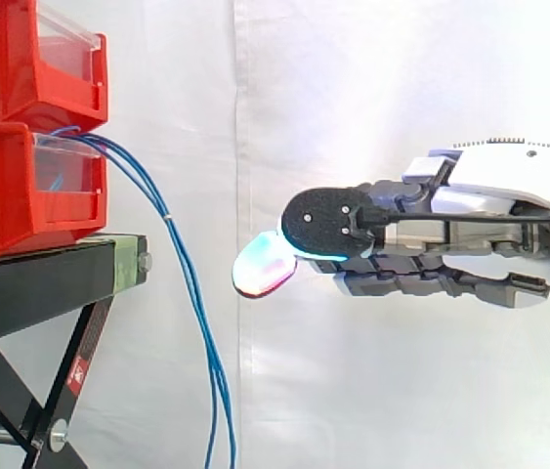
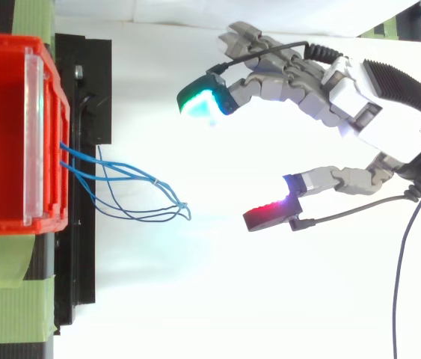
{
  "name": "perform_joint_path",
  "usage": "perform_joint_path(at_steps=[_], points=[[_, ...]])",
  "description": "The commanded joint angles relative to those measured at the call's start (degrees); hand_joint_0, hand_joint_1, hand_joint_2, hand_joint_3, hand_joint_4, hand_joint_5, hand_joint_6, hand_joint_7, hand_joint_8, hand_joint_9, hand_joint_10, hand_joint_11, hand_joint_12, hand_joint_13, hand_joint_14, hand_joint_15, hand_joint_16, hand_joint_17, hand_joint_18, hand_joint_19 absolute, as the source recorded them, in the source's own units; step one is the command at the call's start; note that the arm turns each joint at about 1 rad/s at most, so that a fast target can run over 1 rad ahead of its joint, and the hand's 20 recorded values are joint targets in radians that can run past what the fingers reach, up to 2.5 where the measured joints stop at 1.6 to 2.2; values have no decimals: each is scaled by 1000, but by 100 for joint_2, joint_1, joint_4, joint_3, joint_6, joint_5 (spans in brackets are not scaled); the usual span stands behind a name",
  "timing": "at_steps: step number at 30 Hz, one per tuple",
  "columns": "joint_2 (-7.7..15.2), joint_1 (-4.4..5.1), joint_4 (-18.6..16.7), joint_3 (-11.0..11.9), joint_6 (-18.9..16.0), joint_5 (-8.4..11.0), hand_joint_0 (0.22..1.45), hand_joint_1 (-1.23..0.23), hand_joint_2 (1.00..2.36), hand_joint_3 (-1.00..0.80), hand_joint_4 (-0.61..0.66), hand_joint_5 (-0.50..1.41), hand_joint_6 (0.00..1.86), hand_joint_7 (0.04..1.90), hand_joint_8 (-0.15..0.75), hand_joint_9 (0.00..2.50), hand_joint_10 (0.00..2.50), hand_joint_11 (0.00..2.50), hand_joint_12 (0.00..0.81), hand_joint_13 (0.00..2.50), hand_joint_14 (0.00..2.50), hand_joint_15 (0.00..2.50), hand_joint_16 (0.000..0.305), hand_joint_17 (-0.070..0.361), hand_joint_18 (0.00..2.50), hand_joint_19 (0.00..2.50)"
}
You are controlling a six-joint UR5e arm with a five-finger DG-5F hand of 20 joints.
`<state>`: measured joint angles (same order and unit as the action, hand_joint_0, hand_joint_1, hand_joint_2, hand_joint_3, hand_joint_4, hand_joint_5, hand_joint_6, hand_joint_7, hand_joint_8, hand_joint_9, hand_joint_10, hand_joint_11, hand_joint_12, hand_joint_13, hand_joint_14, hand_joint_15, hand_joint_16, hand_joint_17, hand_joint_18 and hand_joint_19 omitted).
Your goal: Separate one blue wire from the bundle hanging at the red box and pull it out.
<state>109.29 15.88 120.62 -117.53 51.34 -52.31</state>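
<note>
A bundle of thin blue wires (image 1: 185, 264) comes out of the lower red box (image 1: 30, 186), arches over its front and hangs down past the stand. From above, the blue wires (image 2: 139, 196) fan out from the red box (image 2: 16, 134) and meet at a point. My hand (image 1: 470, 230) reaches in from the right, level with the stand top, well clear of the wires. Its fingers (image 2: 270, 75) are straight and spread from the thumb (image 2: 292, 206), with nothing between them. The glowing fingertips (image 1: 265, 264) point at the bundle.
A second red box (image 1: 30, 59) is stacked on the lower one. Both sit on a black stand (image 1: 50, 278) with crossed legs and green tape (image 2: 8, 307). A white curtain hangs behind everything.
</note>
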Motion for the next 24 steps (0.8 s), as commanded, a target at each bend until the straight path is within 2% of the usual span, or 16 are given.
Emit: perform_joint_path(at_steps=[1,3,4,5,7,8,11,17,24], points=[[92,29,-48,37,51,195,478,-545,1000,-500,262,-233,502,734,267,123,0,2,347,0,4,107,59,132,0,185],[259,47,-56,46,43,318,479,-544,1000,-500,264,-233,502,734,267,124,1,0,347,0,3,108,58,131,0,191],[259,73,-56,46,43,318,480,-543,1000,-500,263,-233,502,735,266,125,0,0,347,0,3,104,58,131,0,190],[506,100,-162,81,-1,335,481,-543,1000,-500,265,-233,502,734,267,126,1,0,348,0,3,108,58,131,0,191],[602,126,-241,134,-54,326,481,-569,1000,-500,273,-227,502,720,275,166,0,0,354,0,2,85,59,133,0,159],[629,152,-276,266,-168,318,483,-565,1000,-500,273,-227,502,718,276,170,0,0,354,0,3,81,59,133,0,167],[620,152,-162,371,-256,256,483,-563,1000,-500,274,-226,502,717,276,174,0,0,355,0,3,89,59,132,0,165],[629,187,31,547,-160,230,483,-557,1000,-500,275,-226,502,717,279,184,0,0,360,5,3,93,59,133,0,179],[620,187,93,661,-274,168,500,-565,1000,-500,290,-217,502,748,277,205,0,0,353,28,3,92,58,130,0,196]])
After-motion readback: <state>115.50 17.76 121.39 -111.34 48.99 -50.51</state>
